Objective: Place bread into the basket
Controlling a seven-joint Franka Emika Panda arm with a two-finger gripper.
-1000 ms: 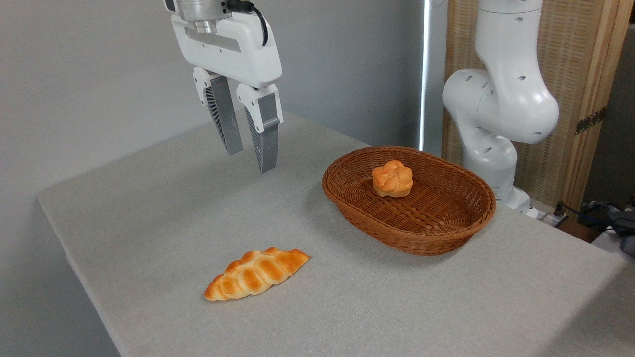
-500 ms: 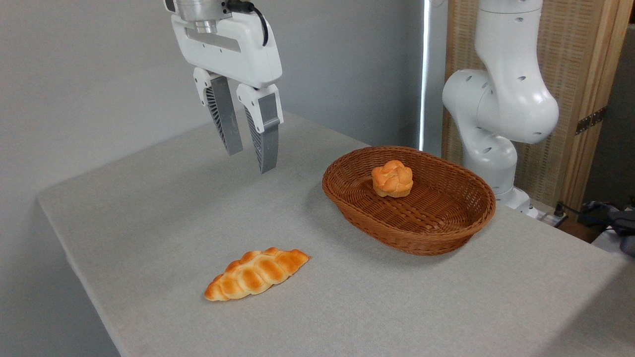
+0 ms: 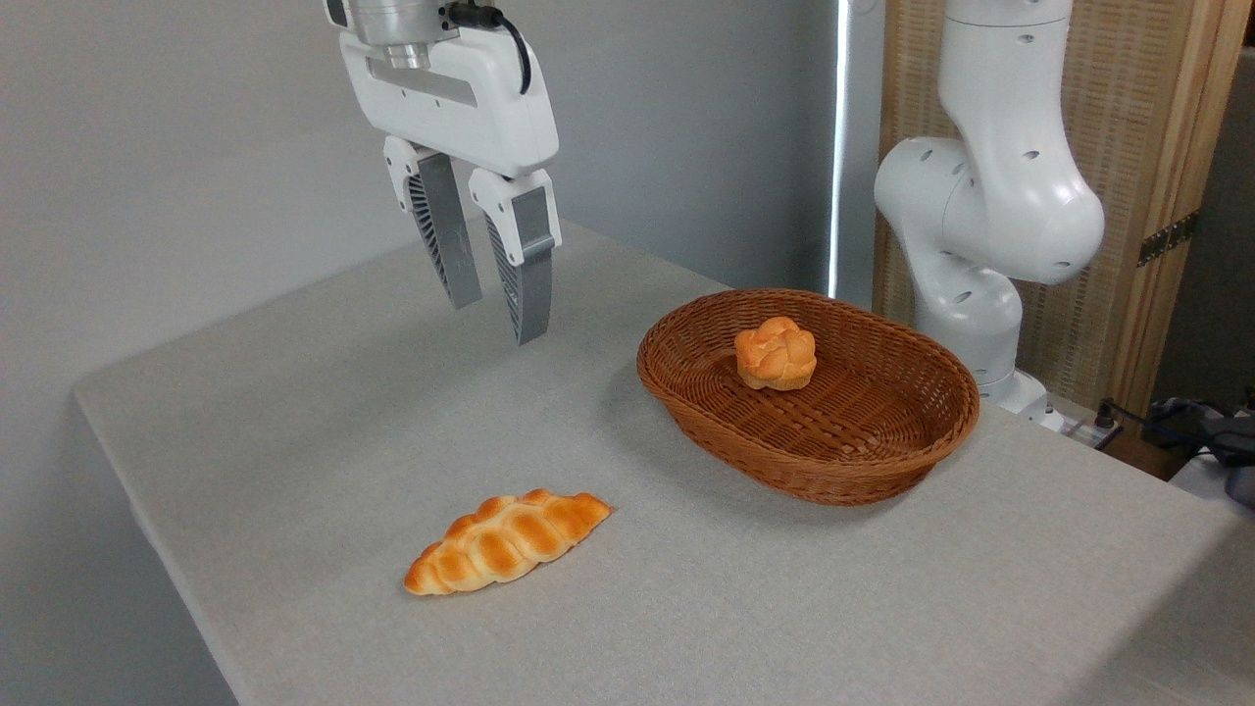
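The pincer [image 3: 498,322] hangs open and empty above the grey worktop [image 3: 294,412], well apart from the braided bread [image 3: 506,541] lying near the front edge. A small round bun [image 3: 776,353] sits, apparently upright, inside the wicker basket [image 3: 833,471]. No writing is legible anywhere.

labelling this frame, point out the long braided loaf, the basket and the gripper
braided loaf [image 3: 507,541], fixed camera, middle of its top
basket [image 3: 775,479], fixed camera, near outer wall
gripper [image 3: 498,322], fixed camera, between its fingertips
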